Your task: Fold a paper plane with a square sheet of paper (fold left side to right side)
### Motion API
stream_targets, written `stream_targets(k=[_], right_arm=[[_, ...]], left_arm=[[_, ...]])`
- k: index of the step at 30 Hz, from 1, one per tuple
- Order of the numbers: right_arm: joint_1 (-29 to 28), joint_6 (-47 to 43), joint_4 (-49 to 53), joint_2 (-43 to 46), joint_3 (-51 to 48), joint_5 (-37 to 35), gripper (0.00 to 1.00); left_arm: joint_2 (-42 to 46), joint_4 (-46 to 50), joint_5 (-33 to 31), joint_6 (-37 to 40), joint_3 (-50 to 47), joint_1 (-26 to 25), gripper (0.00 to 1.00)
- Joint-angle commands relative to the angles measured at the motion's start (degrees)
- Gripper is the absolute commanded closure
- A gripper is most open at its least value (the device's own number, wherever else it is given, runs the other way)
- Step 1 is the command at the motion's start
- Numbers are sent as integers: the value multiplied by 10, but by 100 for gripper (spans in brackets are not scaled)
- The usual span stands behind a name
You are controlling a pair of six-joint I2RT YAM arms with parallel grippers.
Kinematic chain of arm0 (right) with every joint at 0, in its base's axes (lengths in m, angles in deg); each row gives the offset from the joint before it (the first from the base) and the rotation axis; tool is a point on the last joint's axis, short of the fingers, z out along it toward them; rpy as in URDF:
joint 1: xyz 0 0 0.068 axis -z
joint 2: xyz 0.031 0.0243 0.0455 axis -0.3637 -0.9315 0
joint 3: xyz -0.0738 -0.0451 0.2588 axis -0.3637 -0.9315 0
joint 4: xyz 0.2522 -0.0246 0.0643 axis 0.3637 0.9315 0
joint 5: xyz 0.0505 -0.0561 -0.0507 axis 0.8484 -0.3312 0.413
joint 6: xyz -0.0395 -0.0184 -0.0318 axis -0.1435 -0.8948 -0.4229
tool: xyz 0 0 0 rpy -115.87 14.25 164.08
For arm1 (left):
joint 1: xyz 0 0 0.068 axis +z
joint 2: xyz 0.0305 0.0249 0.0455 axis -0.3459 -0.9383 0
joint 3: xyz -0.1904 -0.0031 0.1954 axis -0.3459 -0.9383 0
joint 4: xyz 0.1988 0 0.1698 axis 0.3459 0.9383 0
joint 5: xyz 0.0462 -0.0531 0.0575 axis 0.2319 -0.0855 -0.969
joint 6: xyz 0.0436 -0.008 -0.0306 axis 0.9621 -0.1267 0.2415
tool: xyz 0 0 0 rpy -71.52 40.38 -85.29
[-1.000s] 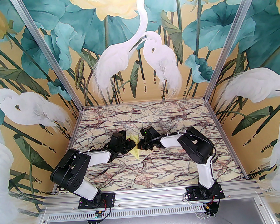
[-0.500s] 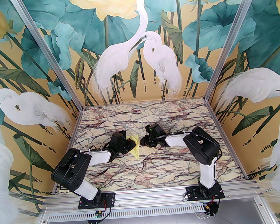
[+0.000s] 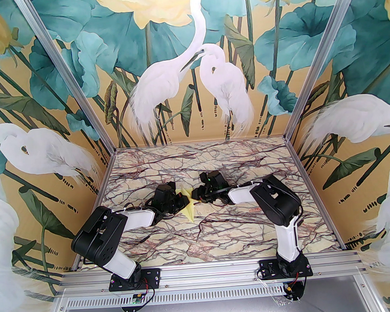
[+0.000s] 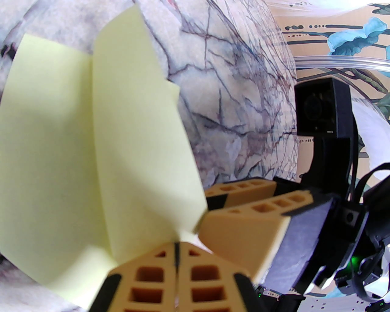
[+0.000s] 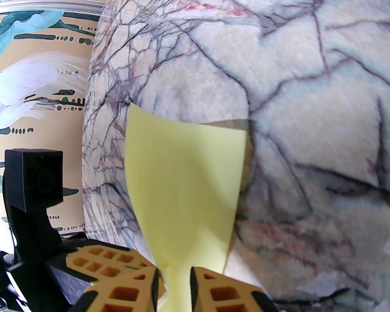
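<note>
From the top camera, the left hand point(image 3: 184, 200) and the right hand point(image 3: 195, 196) meet tip to tip low over the marbled surface point(image 3: 221, 243). The paper plane point(image 3: 189, 213), a pale yellow folded piece, lies between them, and its point reaches out below both hands towards the arm bases. From the left wrist, the left hand point(image 4: 176, 250) has its fingers pressed together on the near edge of the paper plane point(image 4: 137, 137), which spreads ahead of it as two panels split by a raised crease. The right hand point(image 4: 205, 207) sits just to the right of those fingertips, at the paper's corner, with the surface point(image 4: 237, 91) beyond. From the right wrist, the right hand point(image 5: 178, 274) has its fingers a little apart, and a strip of the paper plane point(image 5: 182, 182) passes through the gap and curls upward ahead. The left hand point(image 5: 134, 263) is close at its left, over the surface point(image 5: 304, 91).
</note>
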Motion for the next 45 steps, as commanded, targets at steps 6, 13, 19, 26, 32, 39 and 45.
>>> stream_targets(k=[6,13,19,26,32,39,45], right_arm=[[0,11,-27,-27,21,22,75],[-1,15,-34,-36,24,24,89],[0,8,-22,-36,26,10,100],[3,-6,-3,-42,37,4,100],[6,-9,1,-45,39,0,100],[7,-11,3,-49,43,4,100],[6,-10,1,-46,42,4,100]], left_arm=[[-15,3,8,3,16,-3,94],[-14,3,12,3,16,-3,94],[1,11,15,7,13,-4,92],[27,21,25,10,-2,-4,90],[36,19,30,7,-16,-7,89],[74,67,2,25,-21,-12,84],[148,187,-102,67,-9,-53,45]])
